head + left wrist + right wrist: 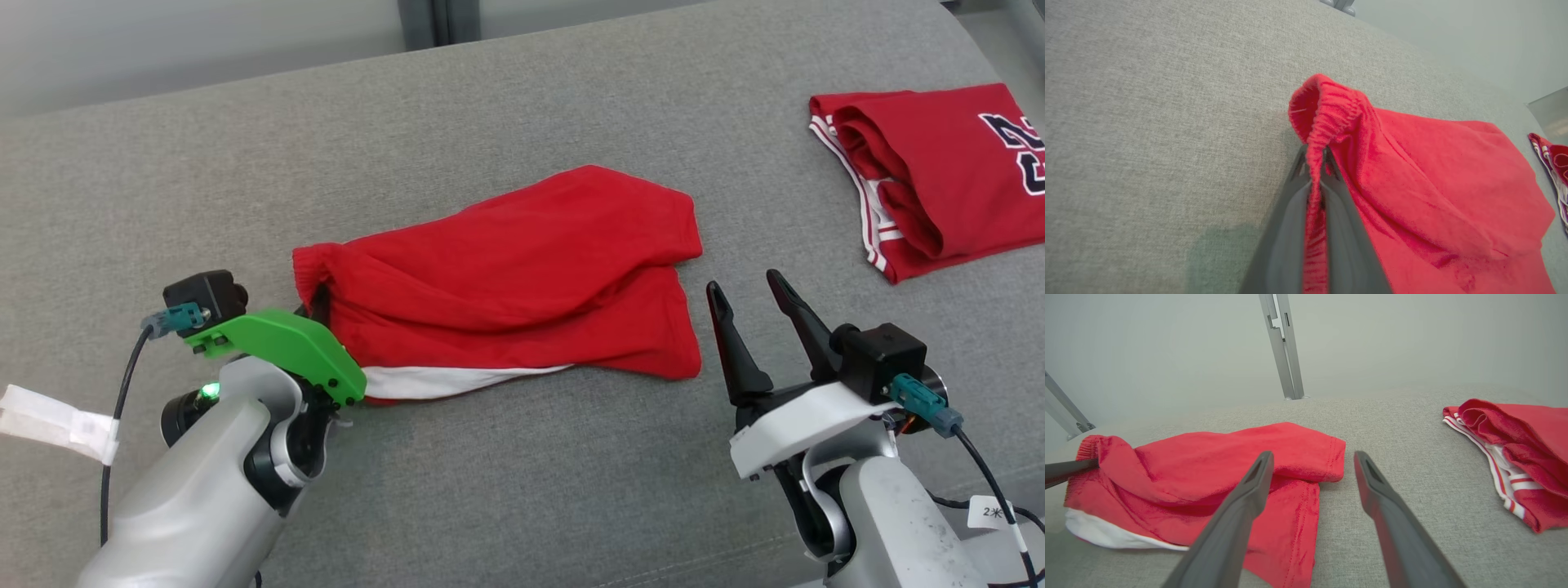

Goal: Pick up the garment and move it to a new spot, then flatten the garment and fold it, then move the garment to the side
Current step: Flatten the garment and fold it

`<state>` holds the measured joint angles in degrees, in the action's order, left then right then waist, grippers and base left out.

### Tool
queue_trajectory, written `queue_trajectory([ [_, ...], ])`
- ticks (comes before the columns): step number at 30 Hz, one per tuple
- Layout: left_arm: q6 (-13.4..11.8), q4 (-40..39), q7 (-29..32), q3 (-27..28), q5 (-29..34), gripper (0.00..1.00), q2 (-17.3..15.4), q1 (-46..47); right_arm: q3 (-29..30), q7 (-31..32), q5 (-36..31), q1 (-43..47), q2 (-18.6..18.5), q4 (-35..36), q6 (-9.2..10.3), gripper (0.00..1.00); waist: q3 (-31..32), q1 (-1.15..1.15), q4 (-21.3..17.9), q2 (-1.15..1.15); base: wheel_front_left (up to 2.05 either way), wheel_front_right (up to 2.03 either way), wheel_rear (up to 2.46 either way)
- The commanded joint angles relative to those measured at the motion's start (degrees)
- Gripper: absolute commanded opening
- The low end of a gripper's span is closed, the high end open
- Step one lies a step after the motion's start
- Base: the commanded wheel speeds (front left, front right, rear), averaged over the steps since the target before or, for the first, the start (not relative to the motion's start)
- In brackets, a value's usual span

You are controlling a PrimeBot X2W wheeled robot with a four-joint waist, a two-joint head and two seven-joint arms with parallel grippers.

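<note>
The garment (pixel 522 278), red shorts with a white stripe, lies folded over on the grey cushion in the middle of the head view. My left gripper (pixel 320 304) is shut on its elastic waistband at the left end. In the left wrist view the waistband of the garment (pixel 1327 118) is pinched between the two dark fingers (pixel 1290 212) and lifted slightly. My right gripper (pixel 749 296) stands open just right of the leg hems, touching nothing. The right wrist view looks between its fingers (pixel 1241 506) at the garment (pixel 1208 473) and the hem edge.
A second red garment (pixel 931 175), a folded jersey with white trim and dark numerals, lies at the far right of the grey cushion (pixel 506 482). Metal frame posts (pixel 1284 347) stand behind the cushion. Bare cushion lies in front of and to the left of the shorts.
</note>
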<state>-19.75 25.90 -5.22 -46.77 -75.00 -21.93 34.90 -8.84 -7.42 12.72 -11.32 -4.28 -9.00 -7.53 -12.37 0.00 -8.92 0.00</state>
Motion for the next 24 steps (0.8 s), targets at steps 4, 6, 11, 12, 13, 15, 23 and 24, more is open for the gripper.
queue_trajectory([
  [4,2.20,8.23,-1.91,-0.26,2.07,0.00,1.25,4.09,0.36,-0.60,-0.37,-0.53,0.05,0.18,0.09,1.00,-2.16,0.00,-2.21,0.00,0.00,0.00,0.00],
  [6,3.22,11.03,-3.53,-0.05,2.44,0.00,2.19,5.22,0.56,-0.68,-0.47,-0.49,0.08,0.31,0.09,1.00,-2.42,0.00,-2.23,0.00,0.00,0.00,0.00],
  [11,6.34,16.21,-7.23,0.55,3.77,1.00,3.57,7.49,1.21,-0.67,-0.75,-0.70,0.21,0.21,0.09,1.00,-2.44,0.00,-1.32,0.00,0.00,0.00,0.00],
  [12,7.43,16.81,-7.95,0.40,4.55,1.00,3.82,7.82,1.32,-0.64,-0.82,-0.70,0.22,0.19,0.09,1.00,-2.30,0.00,-0.91,0.00,0.00,0.00,0.00],
  [13,8.04,17.29,-8.53,0.73,4.90,1.00,4.00,7.96,1.34,-0.64,-0.86,-0.70,0.23,0.20,0.09,1.00,-2.16,0.00,-0.64,0.00,0.00,0.00,0.00],
  [15,9.68,17.78,-9.44,1.46,6.14,1.00,4.30,8.00,1.58,-0.56,-0.91,-0.57,0.14,0.22,0.09,1.00,-1.79,0.00,0.14,0.00,0.00,0.00,0.00],
  [23,12.81,11.29,-9.97,11.75,17.31,1.00,5.02,1.71,2.33,0.01,-1.26,0.49,0.13,0.81,0.09,1.00,-0.16,0.00,3.76,0.00,0.00,0.00,0.00],
  [24,13.33,10.23,-9.99,13.12,18.66,1.00,5.42,0.47,2.39,0.12,-1.25,0.58,0.09,0.86,0.09,1.00,0.07,0.00,4.19,0.00,0.00,0.00,0.00],
])
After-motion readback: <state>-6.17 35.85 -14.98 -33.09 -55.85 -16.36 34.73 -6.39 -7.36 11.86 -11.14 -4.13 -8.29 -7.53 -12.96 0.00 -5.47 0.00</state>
